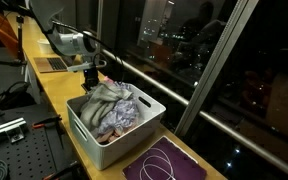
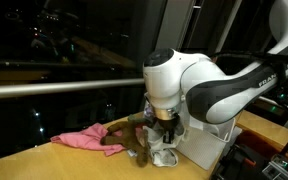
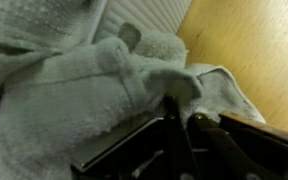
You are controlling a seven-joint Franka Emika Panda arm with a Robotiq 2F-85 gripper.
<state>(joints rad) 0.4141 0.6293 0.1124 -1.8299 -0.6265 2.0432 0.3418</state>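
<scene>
Heaped with crumpled cloths (image 1: 114, 108) inside white basket (image 1: 139, 135). Pinching grey towel (image 3: 74, 90) with closed claw (image 3: 182, 110), at basket's eleven o'clock.

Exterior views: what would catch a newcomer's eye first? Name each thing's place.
The big white robot arm dominates, bent over a white basket on the wooden table, its gripper down at the heaped grey-white towels. A pink cloth lies on the table outside the basket, below a dark night window.

An exterior view looks down the counter (image 1: 44, 75) over the basket (image 1: 81, 128); an exterior view faces the window (image 2: 64, 40), arm (image 2: 214, 90) close up, same basket. Wrist cam's right against cloth (image 3: 74, 90).
</scene>
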